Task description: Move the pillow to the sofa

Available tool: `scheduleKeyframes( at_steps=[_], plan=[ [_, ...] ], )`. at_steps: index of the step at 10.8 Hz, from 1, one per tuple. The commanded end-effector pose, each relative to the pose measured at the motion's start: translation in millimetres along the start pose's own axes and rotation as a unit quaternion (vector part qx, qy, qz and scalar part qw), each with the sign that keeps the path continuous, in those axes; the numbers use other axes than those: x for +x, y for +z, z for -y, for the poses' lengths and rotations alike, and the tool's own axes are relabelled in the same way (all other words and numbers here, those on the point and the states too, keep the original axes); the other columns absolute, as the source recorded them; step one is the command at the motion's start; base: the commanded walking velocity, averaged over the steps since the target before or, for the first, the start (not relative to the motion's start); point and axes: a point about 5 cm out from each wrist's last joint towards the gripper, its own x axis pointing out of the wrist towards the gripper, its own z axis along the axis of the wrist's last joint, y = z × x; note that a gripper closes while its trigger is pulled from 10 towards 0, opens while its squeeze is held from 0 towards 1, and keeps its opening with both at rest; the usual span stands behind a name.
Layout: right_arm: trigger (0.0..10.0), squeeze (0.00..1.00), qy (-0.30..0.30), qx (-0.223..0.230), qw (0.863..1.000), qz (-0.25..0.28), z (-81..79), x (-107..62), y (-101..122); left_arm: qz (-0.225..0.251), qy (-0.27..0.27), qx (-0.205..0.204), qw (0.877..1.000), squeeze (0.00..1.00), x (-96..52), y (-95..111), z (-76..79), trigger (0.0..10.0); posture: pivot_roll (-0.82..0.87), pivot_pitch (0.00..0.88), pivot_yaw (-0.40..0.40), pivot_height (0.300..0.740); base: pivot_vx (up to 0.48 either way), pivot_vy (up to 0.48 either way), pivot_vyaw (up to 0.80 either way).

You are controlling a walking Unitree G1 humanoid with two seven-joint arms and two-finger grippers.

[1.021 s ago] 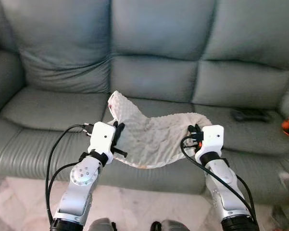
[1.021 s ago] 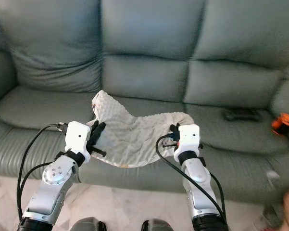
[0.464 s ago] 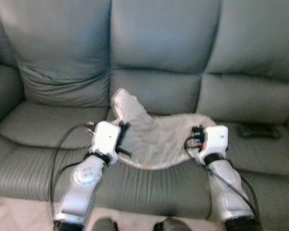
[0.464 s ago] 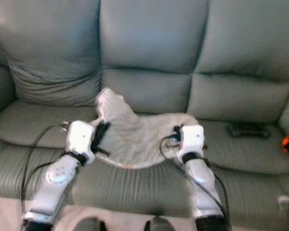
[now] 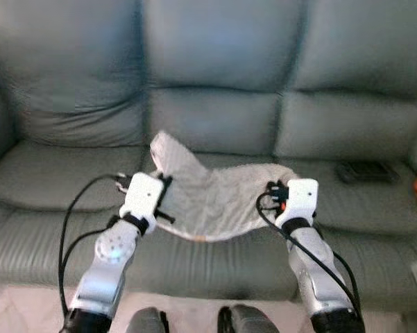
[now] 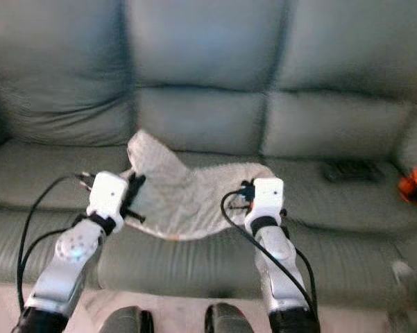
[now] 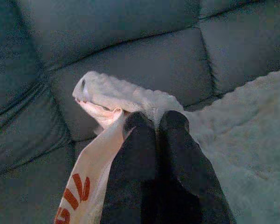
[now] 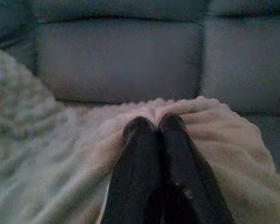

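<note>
Pillow (image 5: 215,198) is pretty much a limp, cream-white thing with a bumpy dotted texture, and it's hanging between the robot's two grippers just over the front half of the middle seat of the sofa (image 5: 215,62). One corner pokes up at the robot's left side, and the lower edge sags down toward the front lip of the seat cushion.

Left gripper (image 7: 154,122) has its fingers (image 7: 135,140) pinched together on the left edge of the pillow, right below that raised corner. In the left wrist view a tag or flap (image 7: 86,186) with orange-red print hangs off the fabric just beside the fingers.

Right gripper (image 8: 154,123) is doing the same on the other side, with its fingers (image 8: 174,135) closed up tight on a bunched fold of the pillow's right edge.

Sofa is grey-green leather with three back cushions. Over on the robot's right seat there's a dark flat object (image 5: 364,171), maybe a remote, can't really tell. Further right at the edge sits something orange (image 6: 411,186), too blurry to say what. Pale floor (image 5: 28,305) shows under the arms, with black cables (image 5: 73,222) looping off the wrists.
</note>
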Motion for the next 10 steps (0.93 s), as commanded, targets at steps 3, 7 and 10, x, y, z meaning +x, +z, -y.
scheduleKeyframes(
  at_steps=[3,7,10],
  plan=[
    [10.0,0.0,-0.01,0.012,1.0,0.024,2.5,-1.1,13.3,-0.034,0.097,0.059,0.993,0.0,-2.3,-11.9,-19.8,10.0,-0.02,0.178,-0.016,0.74,0.0,0.0,-0.27],
    [10.0,0.0,-0.02,-0.005,1.0,0.018,24.3,25.5,36.6,-0.055,0.157,0.068,0.984,0.0,-0.4,-14.5,-57.1,10.0,0.01,0.34,-0.023,0.74,0.0,0.0,0.0],
    [10.0,0.0,-0.032,-0.032,0.999,-0.006,41.2,44.9,42.2,-0.04,0.167,0.059,0.983,0.0,28.0,-1.6,-55.9,10.0,-0.03,0.435,-0.051,0.74,0.0,0.0,0.0]
  ],
)
